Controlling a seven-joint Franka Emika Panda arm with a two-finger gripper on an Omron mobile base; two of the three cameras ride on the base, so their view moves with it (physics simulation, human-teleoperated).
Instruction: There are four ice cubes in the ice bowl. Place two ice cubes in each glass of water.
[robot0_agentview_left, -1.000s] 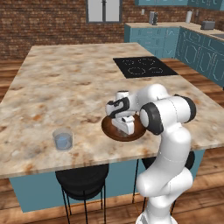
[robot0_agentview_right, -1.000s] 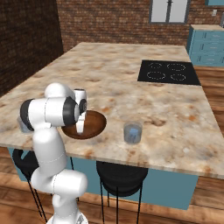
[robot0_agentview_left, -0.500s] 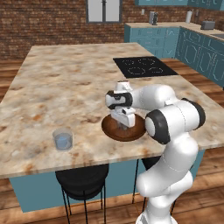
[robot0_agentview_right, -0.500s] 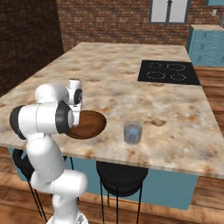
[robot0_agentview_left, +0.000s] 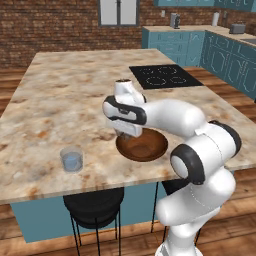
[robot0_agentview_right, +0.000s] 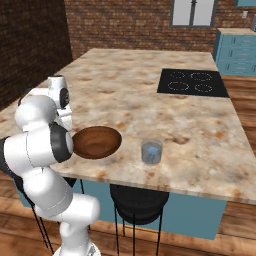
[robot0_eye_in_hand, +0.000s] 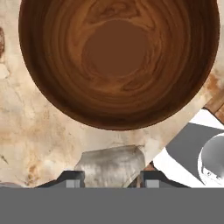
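Observation:
The ice bowl, round and dark brown, sits near the island's front edge. From the hand view its inside is bare wood. My gripper hangs just off the bowl's left rim, shut on a pale translucent ice cube held between its two fingertips. In the left base view a glass of water stands left of the bowl, well apart from the gripper. In the right base view a glass of water stands to the bowl's right.
A black cooktop is set into the marble counter at the far right. Black stools stand under the front edge. My arm arches over the bowl's right side in the left base view.
The hand has lifted out of the bowl and swung left to just beyond its rim, carrying the ice cube. The bowl and the glasses have stayed put.

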